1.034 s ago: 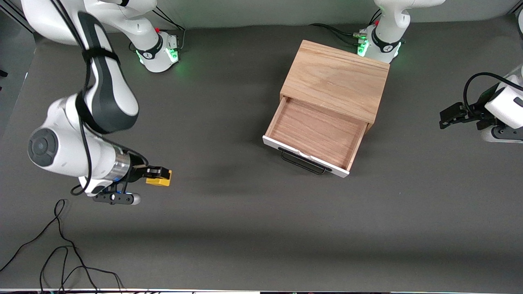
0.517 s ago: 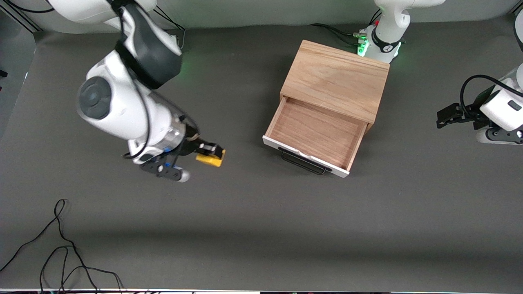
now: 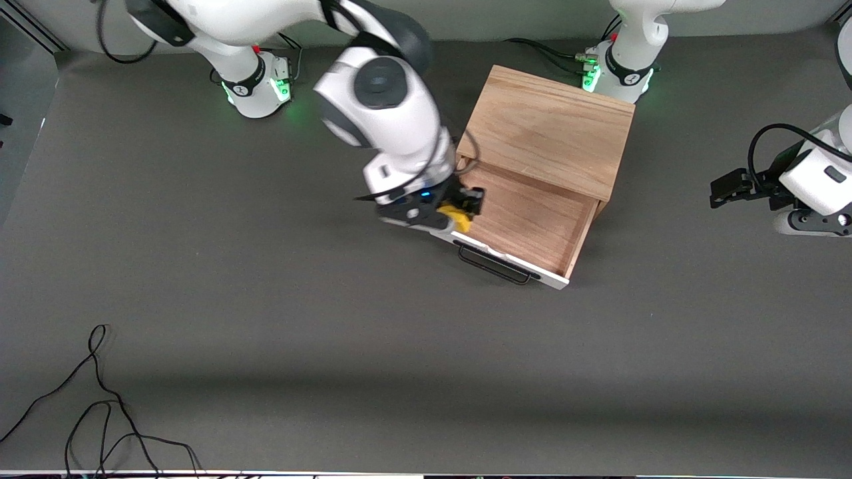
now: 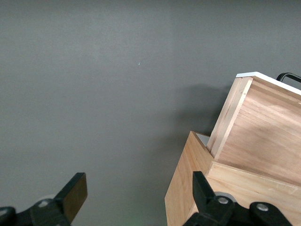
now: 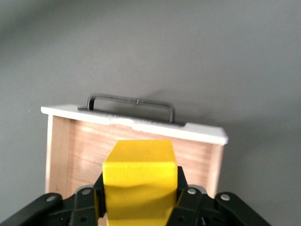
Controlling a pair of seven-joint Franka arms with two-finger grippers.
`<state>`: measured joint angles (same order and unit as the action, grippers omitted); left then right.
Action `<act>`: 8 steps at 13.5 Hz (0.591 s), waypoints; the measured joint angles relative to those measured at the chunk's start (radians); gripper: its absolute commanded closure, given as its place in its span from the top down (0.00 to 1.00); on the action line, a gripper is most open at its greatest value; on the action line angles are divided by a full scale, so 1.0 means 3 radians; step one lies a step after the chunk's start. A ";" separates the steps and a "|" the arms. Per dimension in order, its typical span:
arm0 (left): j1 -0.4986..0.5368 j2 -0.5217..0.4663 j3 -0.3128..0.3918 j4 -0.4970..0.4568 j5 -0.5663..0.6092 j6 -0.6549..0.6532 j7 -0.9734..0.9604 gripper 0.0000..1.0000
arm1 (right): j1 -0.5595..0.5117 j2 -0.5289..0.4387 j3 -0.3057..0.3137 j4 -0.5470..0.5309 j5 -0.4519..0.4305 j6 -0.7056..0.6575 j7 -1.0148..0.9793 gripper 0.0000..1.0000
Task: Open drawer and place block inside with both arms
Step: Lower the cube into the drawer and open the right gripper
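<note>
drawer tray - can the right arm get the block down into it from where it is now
Probably yes. The right gripper is shut on the block over the pulled-out drawer, at its corner toward the right arm's end. The tray below looks bare, and the left gripper waits open, well clear.

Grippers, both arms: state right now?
Right gripper: shut on the block, over the open drawer.
Left gripper: open, empty, waiting at the left arm's end of the table.
</note>
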<state>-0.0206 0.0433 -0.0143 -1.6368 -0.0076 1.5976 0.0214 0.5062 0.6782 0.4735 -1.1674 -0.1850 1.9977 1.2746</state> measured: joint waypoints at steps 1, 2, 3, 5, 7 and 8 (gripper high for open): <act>0.0000 0.0001 -0.0001 -0.0001 0.0000 -0.0002 0.0000 1.00 | 0.0096 0.0101 -0.0001 0.0011 -0.0079 0.0097 0.0110 0.25; 0.0000 0.0005 0.0000 -0.0001 0.0000 -0.0004 0.0000 1.00 | 0.0173 0.0194 -0.0001 0.0016 -0.0155 0.0173 0.0219 0.25; 0.0000 0.0009 0.0000 -0.0002 0.0000 -0.0006 0.0000 1.00 | 0.0223 0.0270 -0.0003 0.0018 -0.0210 0.0221 0.0315 0.25; 0.0000 0.0018 -0.0001 -0.0002 0.0000 -0.0008 0.0001 1.00 | 0.0262 0.0388 -0.0004 0.0021 -0.0252 0.0259 0.0415 0.25; 0.0000 0.0025 -0.0003 -0.0002 0.0000 -0.0008 0.0002 1.00 | 0.0258 0.0465 -0.0016 0.0024 -0.0253 0.0267 0.0442 0.26; 0.0000 0.0026 -0.0003 -0.0002 0.0000 -0.0008 0.0002 1.00 | 0.0259 0.0501 -0.0020 0.0024 -0.0253 0.0267 0.0475 0.26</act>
<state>-0.0206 0.0512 -0.0153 -1.6374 -0.0076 1.5953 0.0220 0.5840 0.8285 0.4675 -1.1601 -0.2608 2.0779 1.4171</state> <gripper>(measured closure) 0.000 0.449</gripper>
